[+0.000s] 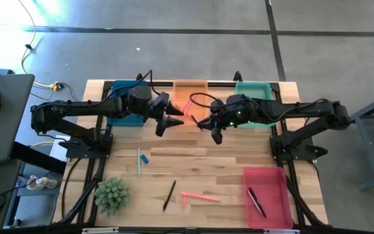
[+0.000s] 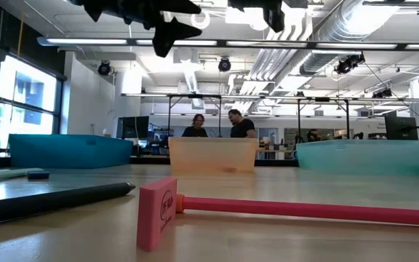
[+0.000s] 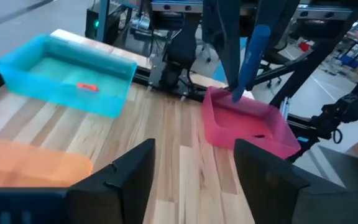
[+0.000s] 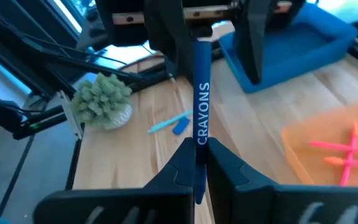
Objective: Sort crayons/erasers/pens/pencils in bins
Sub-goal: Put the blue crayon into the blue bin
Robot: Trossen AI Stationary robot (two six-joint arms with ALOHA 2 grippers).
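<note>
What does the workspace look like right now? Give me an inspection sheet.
Surface: wooden table, dry, unmarked.
Job's things: blue crayon held upright; black pen, pink stick, pink eraser, blue eraser and light-blue stick loose on the table; one pen in the red-pink bin; a red-orange eraser in the teal bin; pink sticks in the orange bin.
Clutter: potted plant.
Grippers: right gripper shut on the crayon; left gripper open, facing it.
Cables: yellow cable on the floor.
Surroundings: two people far behind the table.
</note>
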